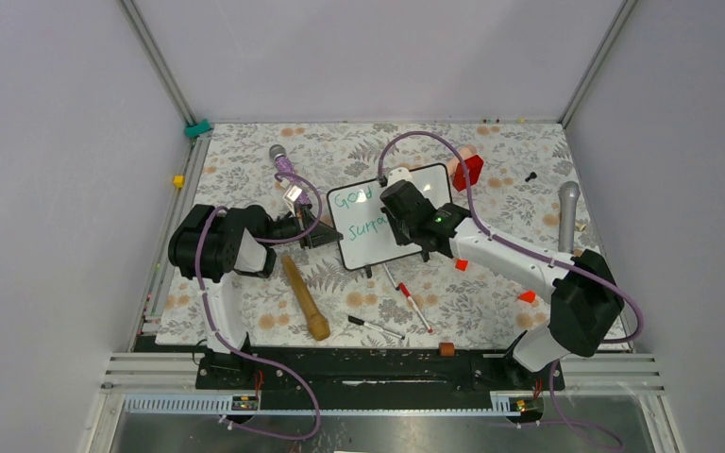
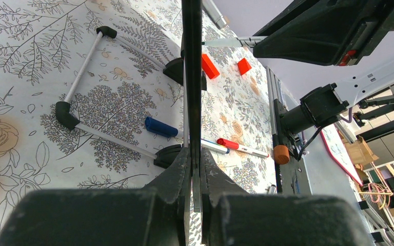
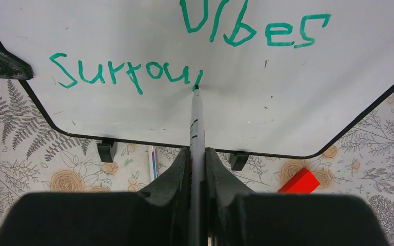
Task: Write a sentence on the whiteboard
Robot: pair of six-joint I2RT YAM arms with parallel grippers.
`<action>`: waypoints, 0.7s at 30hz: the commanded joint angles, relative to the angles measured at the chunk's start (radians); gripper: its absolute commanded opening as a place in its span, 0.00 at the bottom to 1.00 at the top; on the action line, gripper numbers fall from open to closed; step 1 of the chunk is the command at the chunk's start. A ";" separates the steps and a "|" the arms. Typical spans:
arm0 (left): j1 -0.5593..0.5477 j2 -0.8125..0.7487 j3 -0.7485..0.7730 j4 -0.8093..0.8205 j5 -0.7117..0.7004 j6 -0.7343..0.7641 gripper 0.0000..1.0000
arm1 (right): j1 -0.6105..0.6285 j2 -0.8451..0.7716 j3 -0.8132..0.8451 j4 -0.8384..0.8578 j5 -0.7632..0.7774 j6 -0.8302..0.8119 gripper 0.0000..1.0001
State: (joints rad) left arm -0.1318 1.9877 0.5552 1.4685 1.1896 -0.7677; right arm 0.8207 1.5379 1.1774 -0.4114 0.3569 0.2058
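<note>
Around the right gripper (image 3: 197, 156), little blocked the board. A red block (image 3: 298, 182) lay on the flowered cloth just right of the jaws, and the board's two black feet (image 3: 105, 150) showed on either side of them. From above, a wooden pin (image 1: 304, 299), a black pen (image 1: 375, 327) and a red-capped pen (image 1: 413, 307) lay on the table behind both grippers, towards the arm bases. The right gripper itself covered the middle of the board in that view and hid part of the writing.

The right jaws were pinched on a marker (image 3: 197, 123). Its tip touched the whiteboard (image 3: 287, 92) straight ahead of them. The left gripper (image 2: 192, 169) had its jaws pressed onto the board's edge. The board rose edge-on from between them, as a thin dark line up the left wrist view. Beyond those jaws lay a blue-capped pen (image 2: 161, 127) and two orange blocks (image 2: 209, 65).

The whiteboard stood between the two grippers, tilted on its feet. It was white, with a thin black frame and rounded corners. The sentence (image 3: 128, 74) ran in green over two lines. The right wrist view showed "vibes" above and "Surrou" below, then a short stroke where the marker tip rested.
</note>
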 commanded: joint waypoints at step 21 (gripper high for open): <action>-0.005 0.028 0.011 0.008 0.005 0.042 0.02 | -0.016 0.012 0.069 -0.011 0.080 -0.023 0.00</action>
State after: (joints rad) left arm -0.1318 1.9877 0.5552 1.4685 1.1896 -0.7677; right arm 0.8204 1.5497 1.2140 -0.4191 0.3840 0.1905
